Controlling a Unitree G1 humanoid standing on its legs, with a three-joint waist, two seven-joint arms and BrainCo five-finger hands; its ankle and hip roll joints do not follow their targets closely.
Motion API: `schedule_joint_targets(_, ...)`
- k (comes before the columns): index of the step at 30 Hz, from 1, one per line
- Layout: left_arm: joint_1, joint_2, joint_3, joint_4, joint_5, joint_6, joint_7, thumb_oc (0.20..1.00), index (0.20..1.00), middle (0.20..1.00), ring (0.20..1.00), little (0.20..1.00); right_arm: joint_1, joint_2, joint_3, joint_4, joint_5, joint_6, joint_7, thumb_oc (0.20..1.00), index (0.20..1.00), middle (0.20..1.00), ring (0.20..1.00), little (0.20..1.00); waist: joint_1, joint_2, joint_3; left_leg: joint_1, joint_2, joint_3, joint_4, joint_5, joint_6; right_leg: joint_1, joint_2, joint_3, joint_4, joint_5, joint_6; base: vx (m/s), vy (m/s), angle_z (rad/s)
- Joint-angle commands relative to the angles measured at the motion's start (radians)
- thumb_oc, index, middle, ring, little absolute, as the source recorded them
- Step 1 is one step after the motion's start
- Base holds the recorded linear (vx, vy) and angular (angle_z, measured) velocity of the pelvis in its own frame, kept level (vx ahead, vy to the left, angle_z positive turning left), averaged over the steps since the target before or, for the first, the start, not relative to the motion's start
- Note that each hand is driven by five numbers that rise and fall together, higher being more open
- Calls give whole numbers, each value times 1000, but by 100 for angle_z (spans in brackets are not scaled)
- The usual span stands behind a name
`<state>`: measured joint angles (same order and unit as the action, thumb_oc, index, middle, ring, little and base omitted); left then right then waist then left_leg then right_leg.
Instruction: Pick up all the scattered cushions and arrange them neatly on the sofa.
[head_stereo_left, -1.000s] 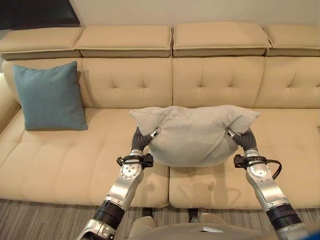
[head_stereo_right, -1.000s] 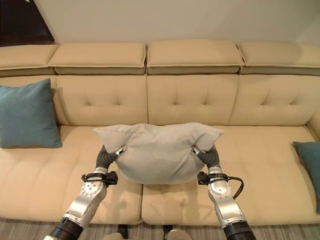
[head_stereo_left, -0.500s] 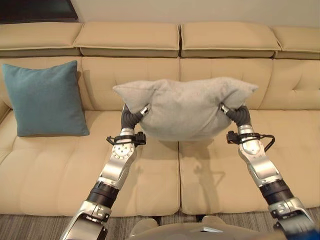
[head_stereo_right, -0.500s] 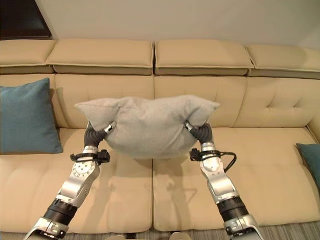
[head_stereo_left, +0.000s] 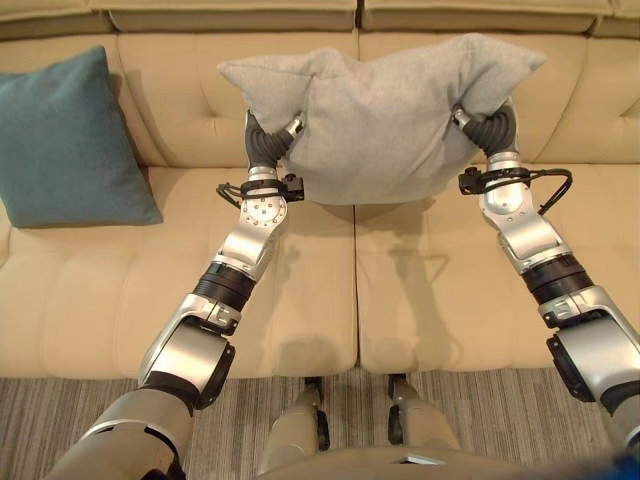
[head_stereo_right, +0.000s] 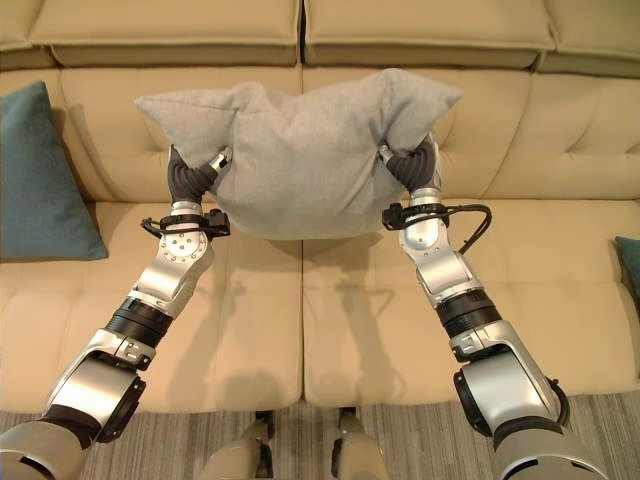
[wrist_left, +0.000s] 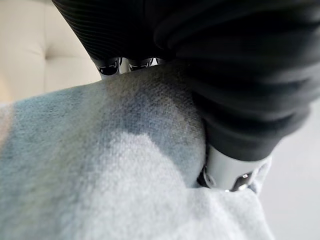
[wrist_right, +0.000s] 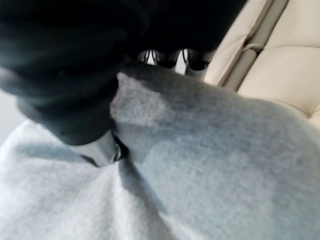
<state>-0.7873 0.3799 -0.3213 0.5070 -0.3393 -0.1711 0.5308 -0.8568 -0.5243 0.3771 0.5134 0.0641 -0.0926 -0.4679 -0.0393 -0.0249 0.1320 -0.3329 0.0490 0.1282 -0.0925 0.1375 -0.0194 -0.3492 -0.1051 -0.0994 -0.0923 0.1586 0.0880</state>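
Note:
I hold a grey cushion up in front of the backrest of the beige sofa, above the seat's middle seam. My left hand grips the cushion's left end and my right hand grips its right end. In the left wrist view the fingers reach behind the grey cloth and the thumb digs into it. The right wrist view shows the same pinch, with the thumb sunk in the cloth. A teal cushion leans upright against the backrest at the left.
The edge of a second teal cushion lies on the seat at the far right. Bare seat stretches between the teal cushion and the grey one. Striped grey carpet runs along the sofa's front.
Both arms have reached further forward and carried the grey cushion from over the seat up to the backrest. The view has shifted closer to the sofa and lower.

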Motion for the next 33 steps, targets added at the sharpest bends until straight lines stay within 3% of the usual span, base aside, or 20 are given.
schedule_joint_targets(1, -194, 12, -82, -37, 17, -136, -3, 200, 200, 200, 200, 200, -149, 8, -3, -63, -21, -70, -15, 200, 200, 200, 200, 200, 16, -12, -26, 24, 11, -6, 5, -55, -82, 61, -32, -2, 5, -54, 94, 0, 0, 0)
schedule_joint_targets(10, -188, 13, -87, -3, 14, -118, -14, 200, 200, 200, 200, 200, -149, 23, 26, 0, -14, -59, 4, 200, 200, 200, 200, 200, 25, -6, 25, -16, 5, -10, 5, -38, -87, 20, -37, -7, 7, -45, 94, -4, -1, 0)
schedule_joint_targets(15, -193, 14, -107, 15, 34, -106, -35, 200, 200, 200, 200, 200, -174, -15, 49, 33, -39, -49, 14, 200, 200, 200, 200, 200, 32, 3, 56, -52, 1, -17, 5, -22, -96, -14, -41, -16, 8, -36, 94, -48, -16, 2)
schedule_joint_targets(16, -201, 12, -107, 32, 37, -103, -34, 285, 285, 285, 285, 285, -181, -23, 50, 47, -47, -46, 11, 200, 200, 200, 200, 200, 32, 4, 57, -64, 0, -18, 5, -19, -97, -25, -42, -21, 9, -33, 94, -43, -15, 8)
schedule_joint_targets(17, -205, 11, -107, 42, 38, -101, -31, 448, 448, 448, 448, 448, -188, -27, 53, 56, -53, -42, 8, 291, 291, 291, 291, 291, 31, 4, 58, -67, 0, -18, 5, -18, -98, -29, -42, -22, 8, -32, 95, -33, -12, 17)
schedule_joint_targets(18, -214, 9, -108, 54, 38, -99, -29, 884, 884, 884, 884, 884, -197, -32, 59, 68, -60, -40, 7, 473, 473, 473, 473, 473, 31, 4, 59, -72, -1, -19, 5, -16, -98, -33, -42, -22, 8, -32, 95, -20, -12, 15)
schedule_joint_targets(19, -223, 8, -108, 68, 36, -98, -27, 1000, 1000, 1000, 1000, 1000, -207, -38, 64, 81, -64, -35, 3, 658, 658, 658, 658, 658, 30, 3, 60, -76, -1, -20, 5, -15, -99, -35, -42, -23, 8, -31, 95, -17, -15, 10)
schedule_joint_targets(20, -230, 8, -107, 75, 34, -98, -23, 1000, 1000, 1000, 1000, 1000, -215, -44, 68, 90, -71, -32, -1, 900, 900, 900, 900, 900, 30, 2, 62, -78, 0, -20, 5, -13, -100, -37, -42, -24, 8, -31, 95, 0, 0, 0)
schedule_joint_targets(21, -241, 10, -103, 87, 33, -97, -18, 1000, 1000, 1000, 1000, 1000, -233, -61, 72, 108, -83, -24, -11, 1000, 1000, 1000, 1000, 1000, 31, -1, 64, -81, -1, -21, 5, -12, -102, -41, -43, -26, 8, -28, 96, 0, 0, 0)
schedule_joint_targets(27, -287, 66, -102, 161, 33, -79, -33, 1000, 1000, 1000, 1000, 1000, -282, -152, 118, 194, -110, 5, -3, 1000, 1000, 1000, 1000, 1000, 34, -6, 64, -74, -3, -21, 5, -14, -107, -32, -45, -34, 6, -27, 99, 0, 0, 0)
schedule_joint_targets(33, -318, 252, -86, 349, 38, -41, -69, 1000, 1000, 1000, 1000, 1000, -274, -272, 177, 363, -119, 47, 53, 1000, 1000, 1000, 1000, 1000, 40, -3, 44, -34, -1, -19, 5, -22, -109, 9, -50, -43, 5, -30, 103, 10, -2, 5)
